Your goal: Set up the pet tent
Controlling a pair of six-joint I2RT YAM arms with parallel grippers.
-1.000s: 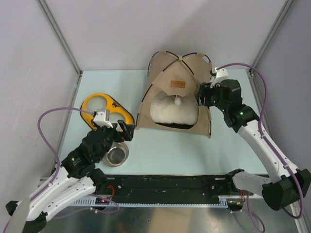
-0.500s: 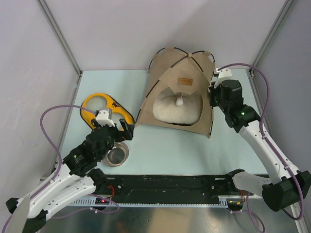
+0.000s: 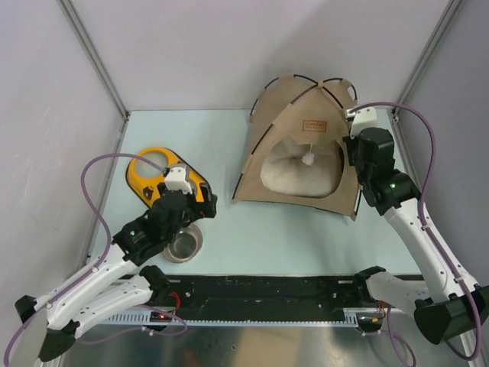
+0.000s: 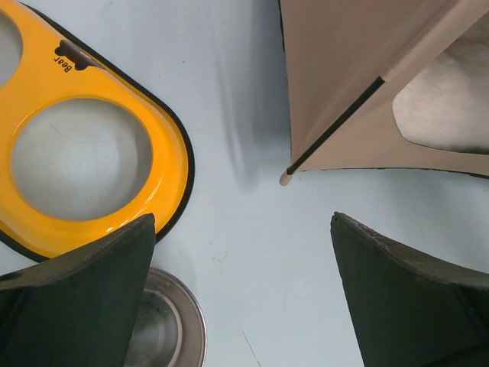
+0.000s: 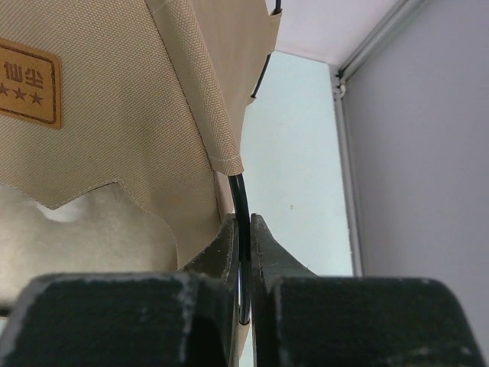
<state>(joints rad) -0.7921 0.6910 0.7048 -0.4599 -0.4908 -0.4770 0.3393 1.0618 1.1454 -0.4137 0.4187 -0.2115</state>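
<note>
The pet tent (image 3: 302, 145) is seen right of centre on the tabletop (image 3: 267, 229), with its arched opening turned toward the near edge. A cream pillow (image 3: 302, 172) is lodged inside. A white pom-pom (image 3: 309, 159) is hung in the opening under a brown label patch (image 3: 315, 125). Whether every corner is set down cannot be told.

The right pincer (image 5: 243, 229) is closed tight on a thin black pole (image 5: 240, 199) at the tent's right front edge, just below where the pole leaves its fabric sleeve. The left pincer (image 4: 243, 218) is held wide open with nothing in it, over bare tabletop between the yellow bowl holder (image 3: 153, 172) and the tent's left front corner. There, a pale pole tip (image 4: 285, 179) is seen just ahead of the fingers. A steel bowl (image 3: 183, 246) is seen just below that pincer.

The tent is judged to be light. Its fabric is soft and would be bunched rather than steered if pinched alone. The poles are thin and springy, so bending is to be expected under load. The firmest hold is judged to be on a pole close to the hem or a corner. Such a smooth, narrow pole may be twisted or lost in a pinch. When it is pulled from one side only, the whole frame is likely to be dragged or tipped, so a second hold at the left corner is advised.
</note>
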